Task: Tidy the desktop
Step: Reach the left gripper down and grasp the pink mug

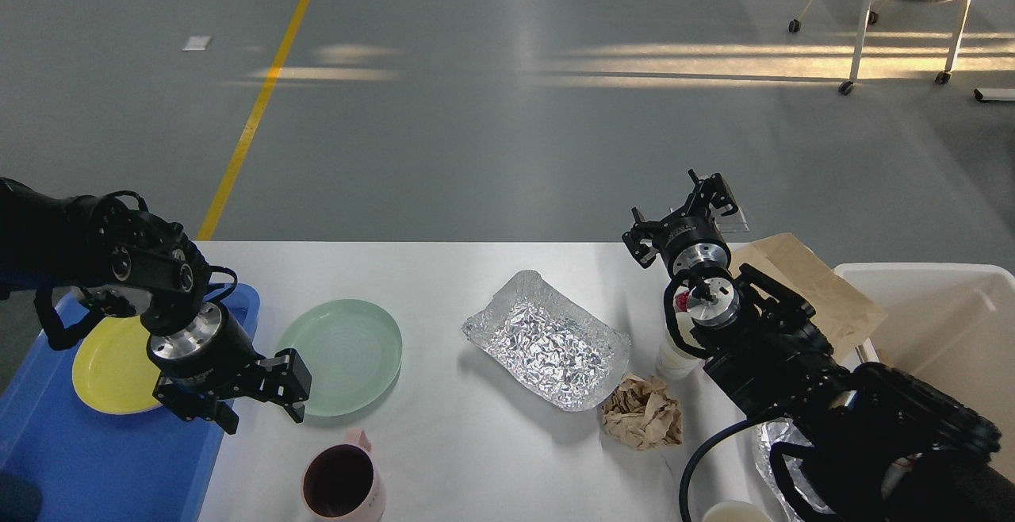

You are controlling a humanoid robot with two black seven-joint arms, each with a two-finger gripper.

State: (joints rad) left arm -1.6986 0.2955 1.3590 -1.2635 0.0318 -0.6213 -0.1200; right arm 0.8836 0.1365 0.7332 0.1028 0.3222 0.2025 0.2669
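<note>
The white desktop [444, 268] fills the lower half of the head view. On it lie a green plate [349, 347], a pink mug [341, 484], a foil tray [547, 341], a crumpled brown paper ball [642, 412] and a white paper cup [672, 357]. My left gripper [264, 419] is open and empty, low over the green plate's near-left rim, next to the blue tray [79, 466]. My right gripper [678, 216] is open and empty, beyond the table's far edge.
A yellow plate [103, 367] lies in the blue tray, partly hidden by my left arm. A brown paper bag [813, 276] and an off-white bin [944, 308] are at the right. More foil [767, 458] and another cup [733, 512] sit under my right arm.
</note>
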